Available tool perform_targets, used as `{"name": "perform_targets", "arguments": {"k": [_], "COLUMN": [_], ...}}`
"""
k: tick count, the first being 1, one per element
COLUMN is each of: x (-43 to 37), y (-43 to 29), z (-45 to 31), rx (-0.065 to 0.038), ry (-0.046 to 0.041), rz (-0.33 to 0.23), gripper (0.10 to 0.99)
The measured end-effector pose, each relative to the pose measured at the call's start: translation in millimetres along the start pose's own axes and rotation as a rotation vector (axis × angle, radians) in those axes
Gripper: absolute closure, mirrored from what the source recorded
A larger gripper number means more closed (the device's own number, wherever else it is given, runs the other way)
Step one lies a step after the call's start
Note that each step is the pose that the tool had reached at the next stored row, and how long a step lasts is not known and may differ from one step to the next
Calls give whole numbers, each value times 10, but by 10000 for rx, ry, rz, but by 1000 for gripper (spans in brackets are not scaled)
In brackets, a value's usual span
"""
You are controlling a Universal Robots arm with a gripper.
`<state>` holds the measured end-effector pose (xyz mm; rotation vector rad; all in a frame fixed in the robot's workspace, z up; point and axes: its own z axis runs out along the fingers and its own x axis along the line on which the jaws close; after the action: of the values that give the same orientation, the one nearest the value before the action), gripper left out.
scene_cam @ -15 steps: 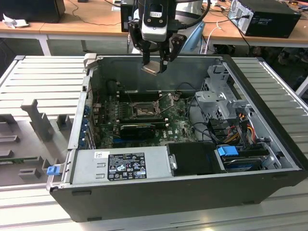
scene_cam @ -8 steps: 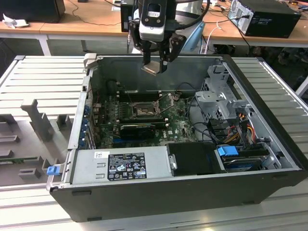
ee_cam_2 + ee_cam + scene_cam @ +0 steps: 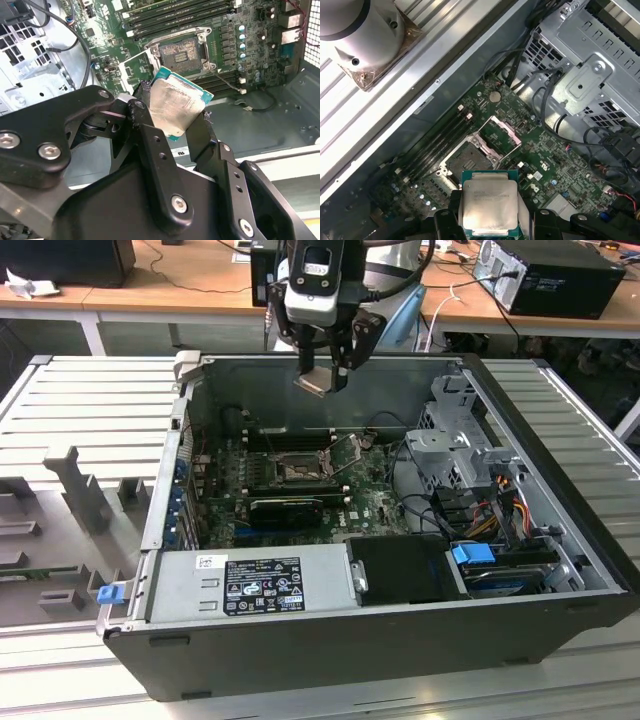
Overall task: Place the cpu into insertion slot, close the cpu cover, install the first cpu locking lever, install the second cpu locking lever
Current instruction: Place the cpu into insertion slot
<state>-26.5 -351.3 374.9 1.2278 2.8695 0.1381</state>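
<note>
My gripper [image 3: 322, 378] hangs above the open computer case, shut on the cpu [image 3: 320, 382], a small square chip with a pale silvery top. In the second wrist view the cpu [image 3: 175, 107] [image 3: 489, 202] sits tilted between the black fingers [image 3: 150, 145]. It is in the air, well above the motherboard. The insertion slot [image 3: 298, 468] [image 3: 182, 52] [image 3: 467, 156] lies open and bare below. The cpu cover [image 3: 345, 452] [image 3: 503, 134], a thin metal frame, stands swung up at the socket's edge. A thin wire lever [image 3: 225, 80] lies beside the socket.
A long black card [image 3: 285, 508] lies just in front of the socket, and memory slots [image 3: 180, 12] run behind it. A metal drive cage [image 3: 460, 440] with cables fills the exterior view's right. The power supply [image 3: 250, 585] sits at the case front.
</note>
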Motion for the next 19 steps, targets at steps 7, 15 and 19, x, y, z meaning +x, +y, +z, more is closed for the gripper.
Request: {"name": "perform_targets", "arguments": {"k": [7, 15, 19], "x": [0, 0, 0], "y": [0, 0, 0], "z": [0, 0, 1], "rx": [-9, -21, -23], "ry": [-42, -99, -128], "rz": [483, 1114, 1399], "gripper": [557, 557, 557]}}
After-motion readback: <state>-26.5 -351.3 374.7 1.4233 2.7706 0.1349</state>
